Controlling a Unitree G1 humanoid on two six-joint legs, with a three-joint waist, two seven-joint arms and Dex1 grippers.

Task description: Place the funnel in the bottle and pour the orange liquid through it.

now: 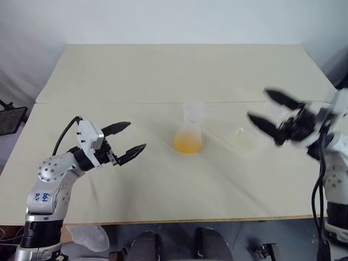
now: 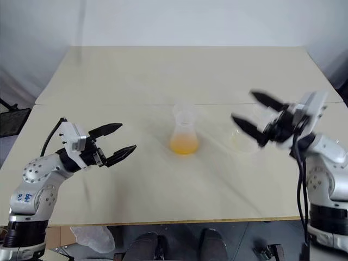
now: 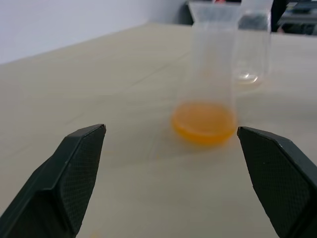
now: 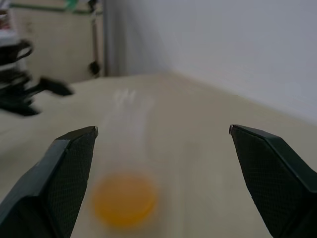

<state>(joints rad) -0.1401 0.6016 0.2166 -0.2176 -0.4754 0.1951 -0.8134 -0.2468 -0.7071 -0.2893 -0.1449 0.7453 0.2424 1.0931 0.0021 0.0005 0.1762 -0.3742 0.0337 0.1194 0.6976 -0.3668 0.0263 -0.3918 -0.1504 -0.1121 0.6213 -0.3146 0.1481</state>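
Pale beige table (image 1: 163, 70) and surroundings, non-task items listed.

The table top is formed of two boards, joined along a straight seam (image 1: 109, 102) running across its width. An empty clear flask (image 1: 244, 138) is stood upright on the near board, right of the middle; a faint yellowish trace is seen at its base. A plain white wall (image 1: 163, 22) is seen behind the table. A black stand-like object (image 1: 11, 118) is partly seen beyond the left edge. Crumpled clear plastic (image 1: 89, 237) is seen on the floor below the near edge. A beige cabinet (image 4: 54, 44) is seen in the right wrist view.
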